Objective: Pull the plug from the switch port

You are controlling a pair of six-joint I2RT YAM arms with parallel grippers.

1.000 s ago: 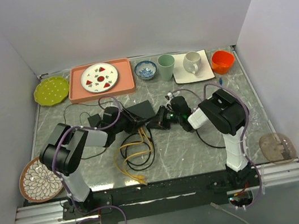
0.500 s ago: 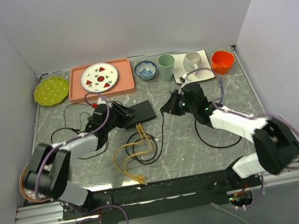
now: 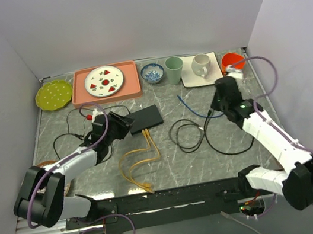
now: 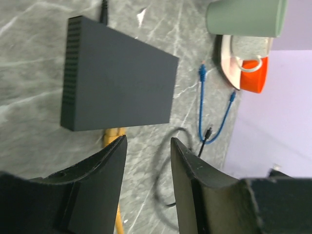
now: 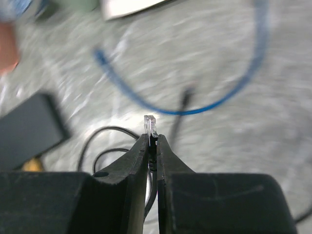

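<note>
Swung away toward 3 o'clock, the right tool (image 5: 151,139) pinches the freed plug (image 5: 150,122), well apart from the switch (image 3: 145,117) at bench (image 3: 201,166) centre. The left tool (image 4: 146,145) gapes at its 9 o'clock. Next, probably: lower the plug and release.

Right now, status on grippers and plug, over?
Left gripper open, empty, facing switch. Right gripper shut on clear plug, away from switch. Yellow cables at switch's edge.

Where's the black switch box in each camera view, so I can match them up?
Top external: the switch sits centre, slightly left.
Left wrist: the switch fills the upper left.
Right wrist: the switch, blurred, at the left edge.
Shared landmark: the blue cable, right of it in every view.
</note>
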